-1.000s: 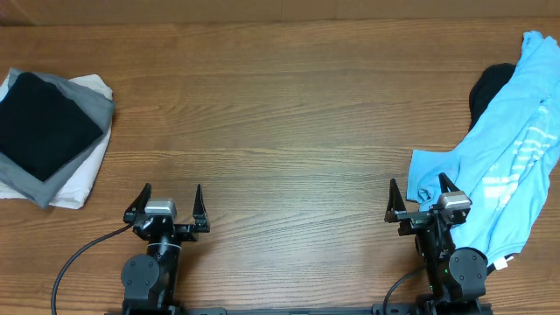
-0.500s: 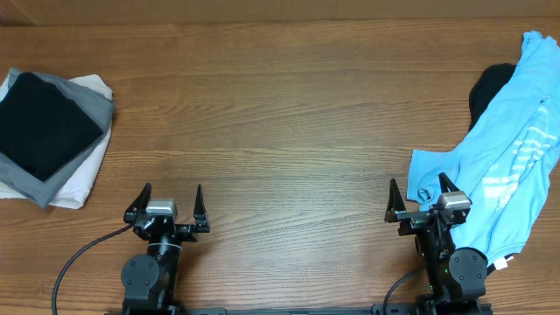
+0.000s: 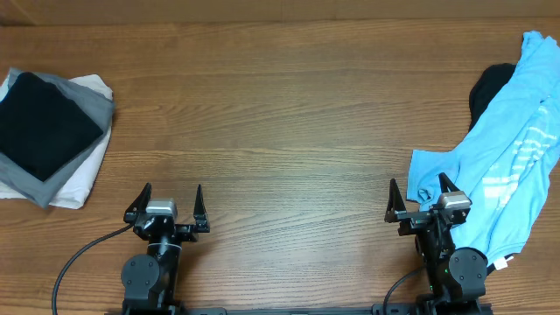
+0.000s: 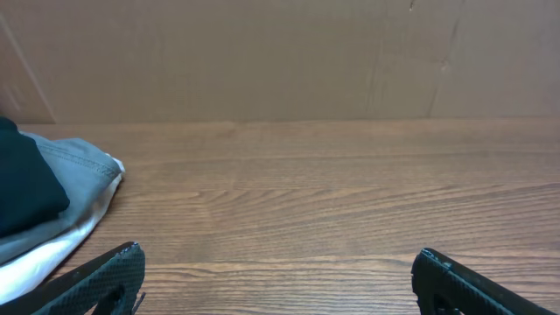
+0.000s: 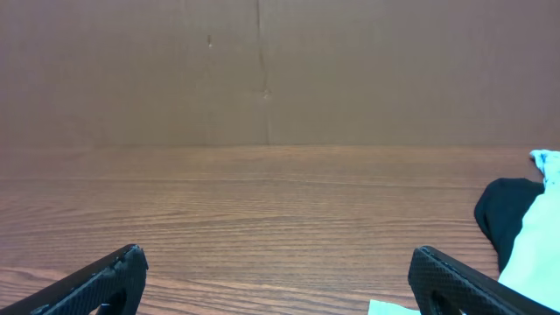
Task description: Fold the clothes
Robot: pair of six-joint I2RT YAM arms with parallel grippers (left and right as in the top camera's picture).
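A light blue shirt with white stripes [image 3: 512, 166] lies crumpled along the right edge of the brown wood-grain counter [image 3: 280, 114]. Its long axis runs from the far right corner diagonally down toward the near edge. One flap juts out leftward near its lower end. The striped part faces up about midway along. A crumpled black garment [image 3: 490, 87] shows from under the shirt's upper left side, near the far right corner.

At the left edge sits a folded stack of clothes [image 3: 52, 131]: a black square on top, a grey layer beneath it and white fabric at the bottom. The stack is turned slightly askew to the counter's edges.

The left fingers [image 3: 199, 206] are spread wide over bare wood near the near edge, well apart from the stack and gripping nothing. The right fingers [image 3: 394, 197] are likewise spread wide and empty. From overhead one of them overlaps the shirt's jutting flap, though whether it touches the cloth is hard to tell. A black cable [image 3: 79, 254] trails from the left gripper.
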